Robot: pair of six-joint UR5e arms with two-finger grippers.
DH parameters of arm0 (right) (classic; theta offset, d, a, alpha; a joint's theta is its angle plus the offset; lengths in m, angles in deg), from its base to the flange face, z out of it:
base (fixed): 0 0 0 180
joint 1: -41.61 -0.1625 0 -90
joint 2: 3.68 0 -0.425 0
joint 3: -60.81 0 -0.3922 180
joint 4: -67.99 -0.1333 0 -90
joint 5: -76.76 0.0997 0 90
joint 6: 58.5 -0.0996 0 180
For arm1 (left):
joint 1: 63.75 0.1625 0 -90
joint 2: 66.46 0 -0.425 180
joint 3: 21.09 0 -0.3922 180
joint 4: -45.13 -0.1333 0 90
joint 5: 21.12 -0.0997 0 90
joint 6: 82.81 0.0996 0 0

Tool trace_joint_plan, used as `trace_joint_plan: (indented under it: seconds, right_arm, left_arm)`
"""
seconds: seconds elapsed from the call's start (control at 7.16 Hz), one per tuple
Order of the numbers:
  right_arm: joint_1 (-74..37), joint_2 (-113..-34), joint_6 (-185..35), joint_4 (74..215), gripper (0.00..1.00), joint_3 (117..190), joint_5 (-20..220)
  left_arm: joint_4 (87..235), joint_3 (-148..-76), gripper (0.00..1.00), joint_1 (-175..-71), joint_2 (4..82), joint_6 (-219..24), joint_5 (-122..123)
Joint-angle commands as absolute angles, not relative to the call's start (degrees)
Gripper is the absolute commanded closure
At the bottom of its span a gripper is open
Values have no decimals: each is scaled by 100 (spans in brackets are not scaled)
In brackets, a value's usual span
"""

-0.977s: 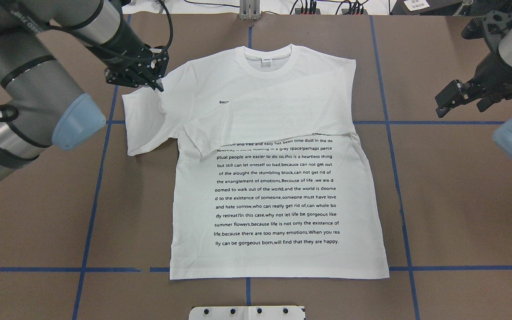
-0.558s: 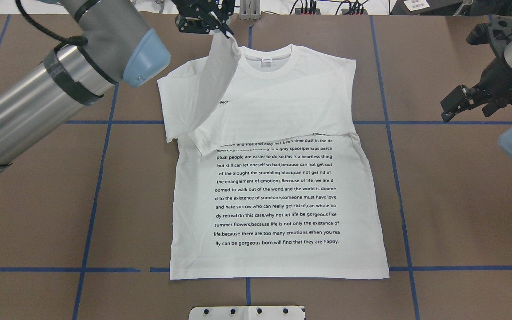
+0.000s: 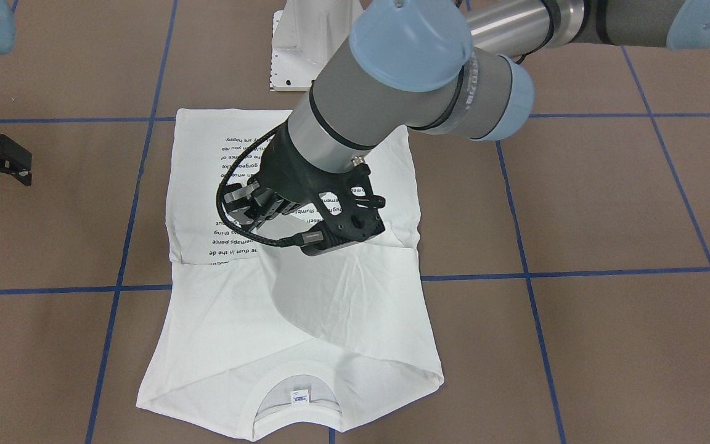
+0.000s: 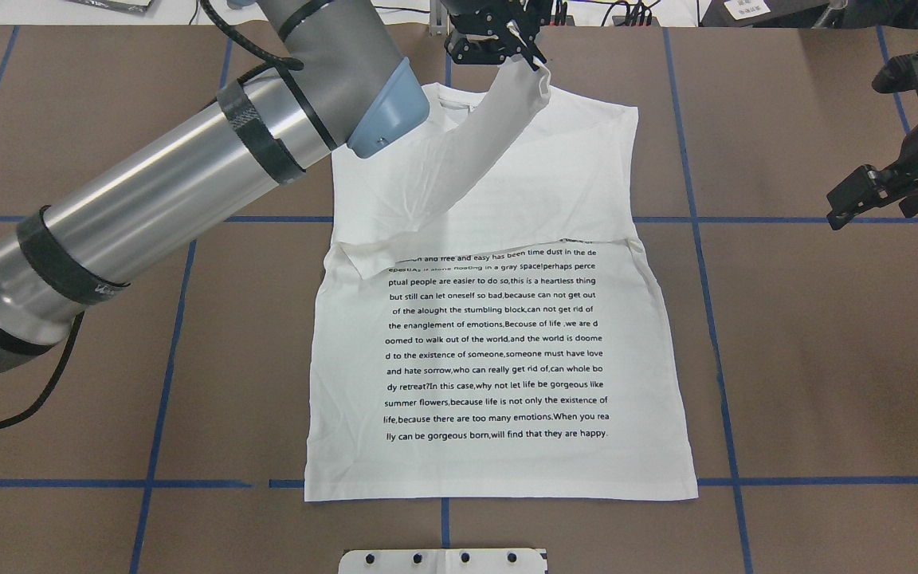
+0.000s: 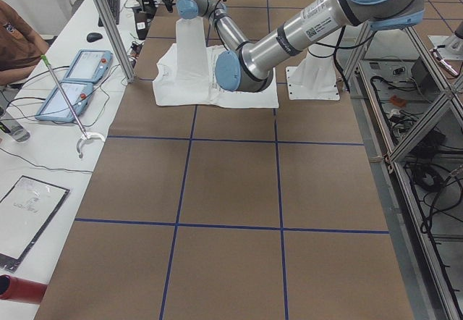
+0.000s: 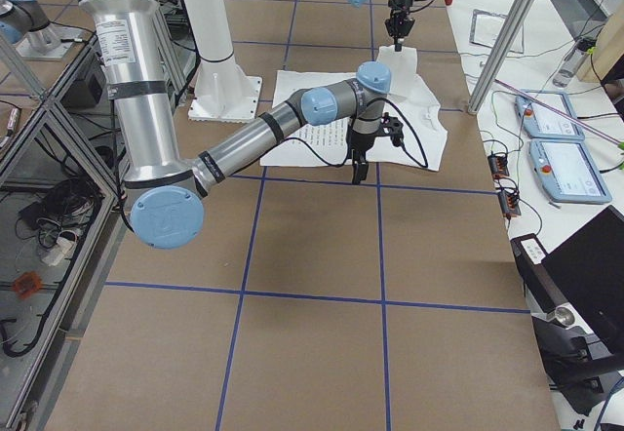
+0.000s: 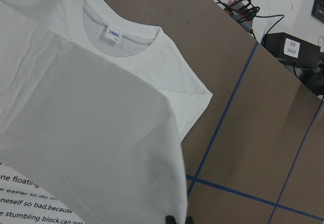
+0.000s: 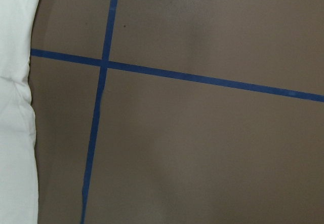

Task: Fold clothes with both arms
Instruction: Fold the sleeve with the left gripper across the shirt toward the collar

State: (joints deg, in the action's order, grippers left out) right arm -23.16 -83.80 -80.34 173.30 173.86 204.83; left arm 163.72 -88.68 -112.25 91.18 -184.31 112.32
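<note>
The white T-shirt (image 4: 499, 351) lies flat on the brown table, black text block (image 4: 495, 343) up, collar at the far side. One sleeve is folded across the chest. My left gripper (image 4: 529, 57) is shut on the other sleeve (image 4: 491, 135) and holds it lifted above the collar area. The sleeve hangs as a slanted band down to the shirt's left shoulder. In the left wrist view the held cloth (image 7: 101, 133) fills the foreground, with the collar and neck label (image 7: 114, 33) beyond. My right gripper (image 4: 877, 199) is open and empty, off the shirt's right side.
The white pedestal base (image 4: 443, 560) sits at the near table edge. Blue tape lines (image 4: 746, 481) cross the brown table. A metal post (image 4: 447, 16) and cables stand past the far edge. Teach pendants (image 5: 72, 81) and a person (image 5: 18, 45) are beside the table.
My left gripper has lifted the sleeve from the shirt's left side and carried it rightward over the collar. My right gripper has drifted outward to the right, still open.
</note>
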Motion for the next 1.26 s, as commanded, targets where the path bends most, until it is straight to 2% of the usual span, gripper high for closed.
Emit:
trace_joint_plan:
  seconds: [0.0,0.42,0.84,0.98,1.12]
  right_arm:
    - [-2316,-8383,-8047,17329,0,17323,20473]
    - [-2308,-8305,-8109,17329,0,17243,20473]
    - [-2299,-8243,-8127,17320,0,17182,20490]
    - [-2299,-8243,-8127,17285,0,17182,20508]
    - [-2299,-8243,-8127,17276,0,17182,20534]
  left_arm:
    - [16544,-8711,100,-10886,9183,-18485,10864]
    - [17203,-7921,100,-10202,9227,-18520,10012]
    - [17774,-7438,100,-9479,9306,-18624,8896]
    - [17923,-7401,38,-9434,9306,-18651,8849]
    - [18230,-7400,0,-9390,9306,-18695,8788]
